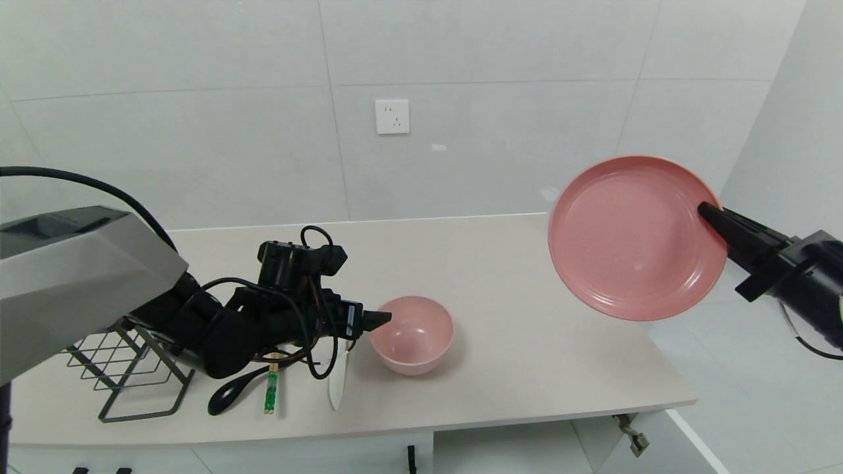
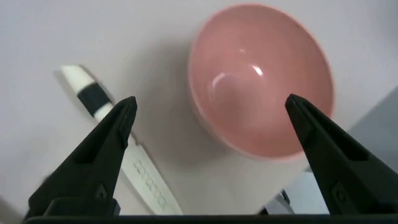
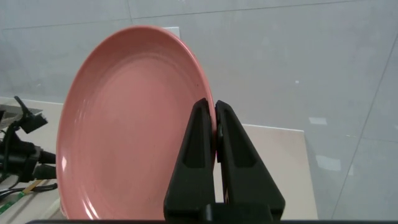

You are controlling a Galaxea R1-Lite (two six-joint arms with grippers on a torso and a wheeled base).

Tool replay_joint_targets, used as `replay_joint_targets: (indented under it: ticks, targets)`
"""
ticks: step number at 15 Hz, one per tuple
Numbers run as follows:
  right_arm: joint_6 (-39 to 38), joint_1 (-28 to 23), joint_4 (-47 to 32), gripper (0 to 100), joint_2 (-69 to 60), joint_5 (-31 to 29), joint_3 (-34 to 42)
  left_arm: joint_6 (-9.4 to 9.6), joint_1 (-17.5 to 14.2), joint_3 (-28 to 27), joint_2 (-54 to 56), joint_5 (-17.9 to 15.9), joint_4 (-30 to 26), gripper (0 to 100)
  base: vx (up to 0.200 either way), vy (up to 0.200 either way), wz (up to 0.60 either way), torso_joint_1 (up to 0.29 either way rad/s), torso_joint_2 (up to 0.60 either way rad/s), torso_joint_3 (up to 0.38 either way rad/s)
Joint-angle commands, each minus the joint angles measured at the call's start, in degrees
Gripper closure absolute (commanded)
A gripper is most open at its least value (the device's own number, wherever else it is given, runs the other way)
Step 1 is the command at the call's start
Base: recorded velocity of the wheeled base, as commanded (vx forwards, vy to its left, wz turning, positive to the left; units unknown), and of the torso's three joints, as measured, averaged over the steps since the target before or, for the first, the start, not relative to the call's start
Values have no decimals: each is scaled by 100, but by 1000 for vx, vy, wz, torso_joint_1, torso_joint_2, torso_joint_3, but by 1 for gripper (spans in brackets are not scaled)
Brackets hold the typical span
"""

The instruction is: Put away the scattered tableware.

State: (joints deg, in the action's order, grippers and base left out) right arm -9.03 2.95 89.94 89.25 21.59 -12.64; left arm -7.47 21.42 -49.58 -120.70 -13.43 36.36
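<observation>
Right gripper [image 1: 703, 209]: closed tight on the rim of the pink plate [image 1: 625, 237], its two fingers pressed together with the rim between them in the right wrist view [image 3: 215, 109].
Plate position: held in the air at the right end of the counter [image 1: 527, 309], partly out past its edge and well apart from the other tableware.
Plate orientation: tipped up almost on edge, its hollow face [image 3: 130, 124] turned toward the robot's left and the head camera; the grip is on the side of the rim farthest right.
Left gripper [image 1: 375, 320]: wide open and holding nothing, low over the counter at the left rim of the pink bowl [image 1: 415, 336]; in the left wrist view the fingers [image 2: 118, 134] stand far apart.
Bowl: upright on the counter, mouth up [image 2: 261, 81].
Knife [image 1: 337, 385]: white, flat on the counter just left of the bowl, long axis running back to front, tip toward the front edge; a dark band shows near one end [image 2: 140, 171].
Chopsticks [image 1: 270, 394]: beside the knife, lying roughly the same way.
Black spoon [image 1: 227, 395]: bowl end toward the front-left.
Wire rack [image 1: 125, 368]: at the counter's left end.
</observation>
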Motion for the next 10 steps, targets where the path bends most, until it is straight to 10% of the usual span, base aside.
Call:
replay_joint_targets:
  ticks: [1,10]
  targets:
    - [-2,4,6,100,31,3,-1,-35,38,-579,-569,245,20,0,0,0,0,0,0,0]
    - [130,4,6,100,31,3,7,-53,258,-922,-1070,324,-42,0,0,0,0,0,0,0]
